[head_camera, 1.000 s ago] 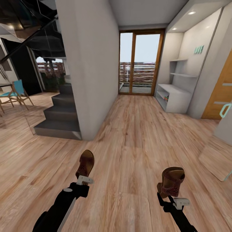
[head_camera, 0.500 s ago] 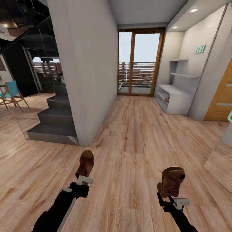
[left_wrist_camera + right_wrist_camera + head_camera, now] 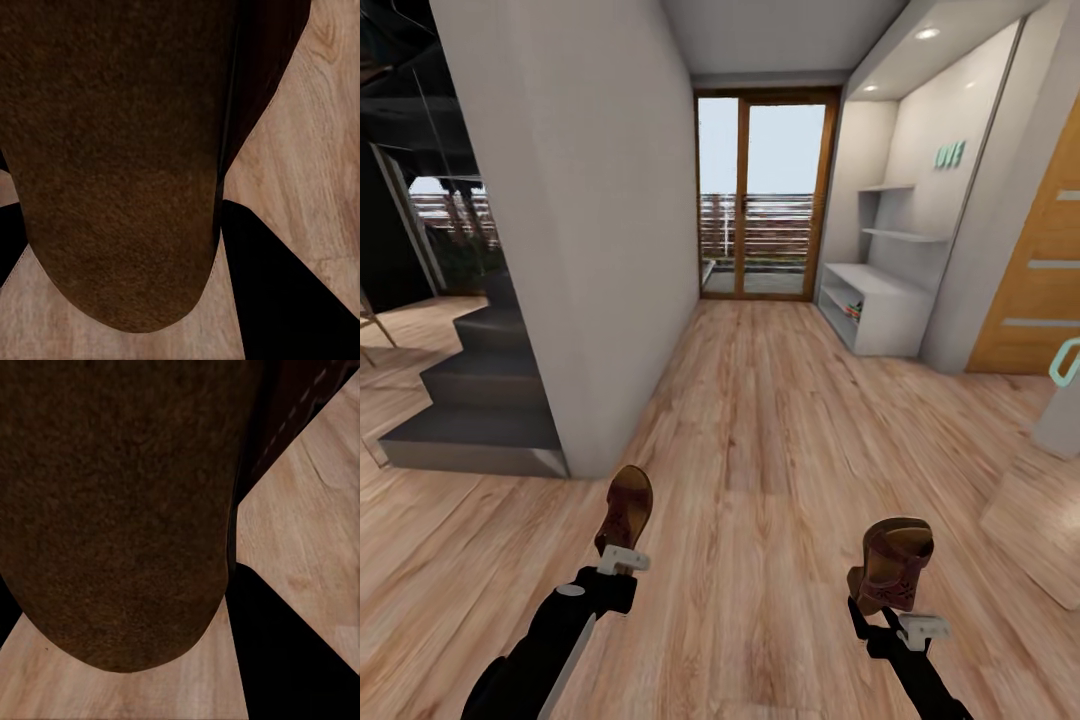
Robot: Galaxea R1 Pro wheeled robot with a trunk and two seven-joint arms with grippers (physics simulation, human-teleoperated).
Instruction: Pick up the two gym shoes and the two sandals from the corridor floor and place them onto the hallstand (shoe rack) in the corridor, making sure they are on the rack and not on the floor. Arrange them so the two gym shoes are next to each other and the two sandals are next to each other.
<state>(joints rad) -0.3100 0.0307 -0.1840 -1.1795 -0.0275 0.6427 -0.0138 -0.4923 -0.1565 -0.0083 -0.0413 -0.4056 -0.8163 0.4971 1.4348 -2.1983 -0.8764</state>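
Observation:
I hold one brown sandal in each hand above the corridor floor (image 3: 760, 450). My left gripper (image 3: 618, 555) is shut on the left sandal (image 3: 626, 508), whose dark sole looms close in the left wrist view (image 3: 120, 165). At the lower right, the right gripper (image 3: 890, 608) is shut on the other sandal (image 3: 892, 562), and its sole appears up close in the right wrist view (image 3: 120, 517). The hallstand (image 3: 875, 310), pale grey with shelves and teal letters above it, stands far ahead on the right side of the corridor. The gym shoes are small in view on its low shelf.
A grey wall block (image 3: 590, 230) stands ahead on the left, with dark stairs (image 3: 480, 400) beside it. A glass door (image 3: 760, 195) closes the corridor's far end. An orange wooden door (image 3: 1040, 270) and a pale unit with a teal handle (image 3: 1060, 400) stand at right.
The whole view has shifted: the wall, stairs and hallstand slid leftward in the picture, so the camera has turned or moved. Both grippers keep their sandals in the same place in the view.

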